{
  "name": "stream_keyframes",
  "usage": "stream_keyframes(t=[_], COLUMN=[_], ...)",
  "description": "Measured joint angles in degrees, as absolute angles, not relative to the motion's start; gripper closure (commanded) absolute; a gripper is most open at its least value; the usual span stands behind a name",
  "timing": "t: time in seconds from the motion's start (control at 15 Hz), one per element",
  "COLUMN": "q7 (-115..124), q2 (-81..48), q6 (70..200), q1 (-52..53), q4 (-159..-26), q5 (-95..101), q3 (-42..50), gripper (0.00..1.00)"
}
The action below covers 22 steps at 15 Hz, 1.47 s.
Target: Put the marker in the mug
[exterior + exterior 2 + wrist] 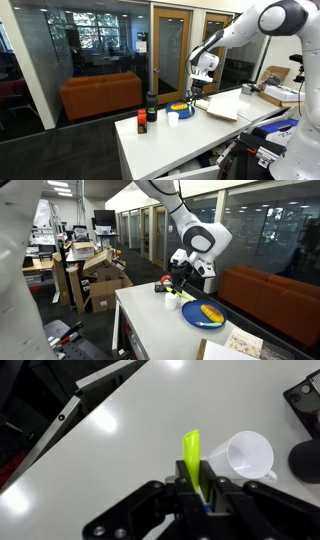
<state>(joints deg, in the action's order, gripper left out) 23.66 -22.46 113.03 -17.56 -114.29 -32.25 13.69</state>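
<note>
Presently on record:

Gripper (200,488): clamped on marker (191,452). Jaws pinched on its lower end, upper end standing out past the fingertips with a slight lean. Hanging over bare table (100,430) in wrist view, with the table's edge running slantwise across the upper left.

Marker: thin, yellow-green. Held in the grip, off the surface, not on the plate. Upper end just beside white cup (245,457) in wrist view, apart from it.

White cup: small, mouth turned toward the wrist camera. In an exterior view, white cup (173,118) just beside plate (180,107).

Plate: flat, blue, yellow fruit on it. Standing near the table's far edge in an exterior view, with gripper (197,92) above it and a little to one side. Also seen in an exterior view as plate (205,315), lower than gripper (180,283) and apart from it.

Dark cup (152,101): taller, upright, by the far edge toward the corner, apart from the plate. Dark round shape at the right border of the wrist view possibly the same cup; too cropped to confirm.

Red-and-black item (142,122): small, near the corner, kind not legible.

Book (222,108): flat, near the plate, along the far edge.
</note>
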Motion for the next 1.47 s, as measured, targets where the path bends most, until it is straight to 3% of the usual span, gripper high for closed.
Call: stream_keyframes(t=[0.53,1.07,1.13,1.47], q7=[29.1,32.3,32.4,32.3], q2=[-30.6,-35.4,-35.5,-35.6], q6=[98.9,96.1,96.1,96.2], q1=[-17.5,-17.6,-17.7,-17.5], q4=[-101.4,-95.5,-95.4,-95.4], q5=[-38.6,-42.9,-43.4,-43.5], q3=[13.0,12.8,12.9,12.9], gripper=[0.96,0.96,0.84,0.84])
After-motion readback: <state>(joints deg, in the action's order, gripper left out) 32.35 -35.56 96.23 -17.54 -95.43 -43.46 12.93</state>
